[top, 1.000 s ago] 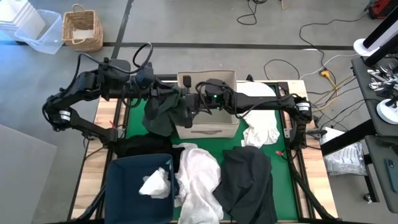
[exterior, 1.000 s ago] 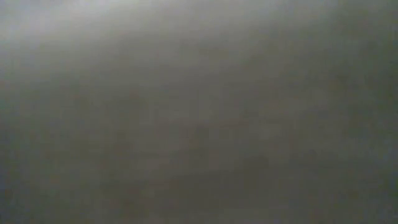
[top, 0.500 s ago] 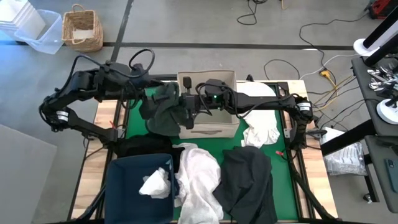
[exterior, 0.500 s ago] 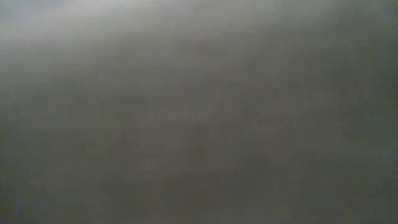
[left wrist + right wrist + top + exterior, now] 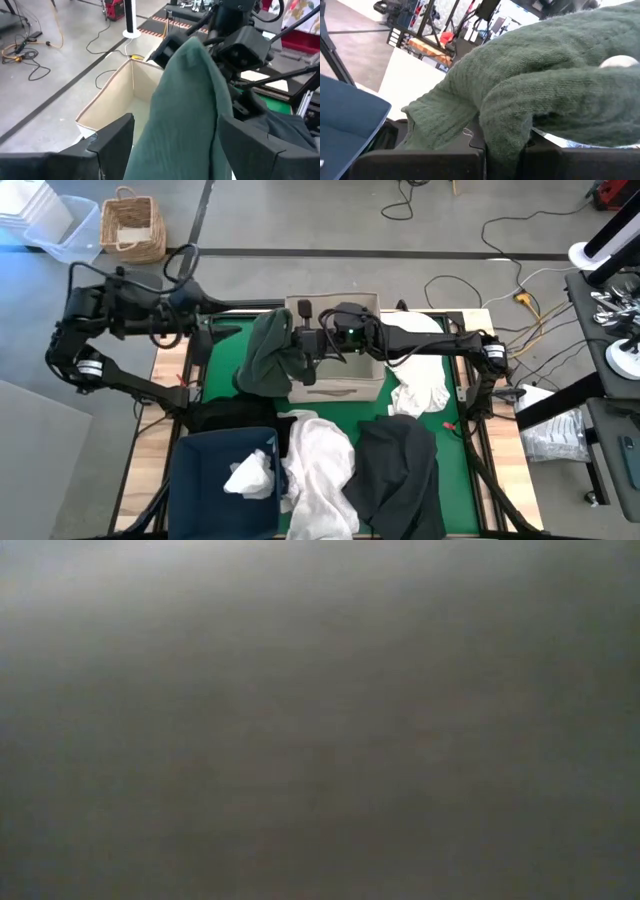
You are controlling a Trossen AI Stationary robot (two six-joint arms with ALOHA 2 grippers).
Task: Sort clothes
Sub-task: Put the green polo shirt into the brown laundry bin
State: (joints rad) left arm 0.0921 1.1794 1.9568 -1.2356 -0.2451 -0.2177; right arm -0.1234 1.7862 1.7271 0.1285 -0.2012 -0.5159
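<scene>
Clothes, high view
Dark green garment (image 5: 265, 355) hung at centre; white (image 5: 318, 465), charcoal (image 5: 400, 470) and black (image 5: 225, 416) garments spread lower centre.

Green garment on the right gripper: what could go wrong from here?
The right gripper is shut on the green garment, which hangs mostly outside the beige box on its left side; if released there it may land on the green mat. The trailing cloth could also snag the box wall. The left gripper, open, is right beside the garment and gives no support.
</scene>
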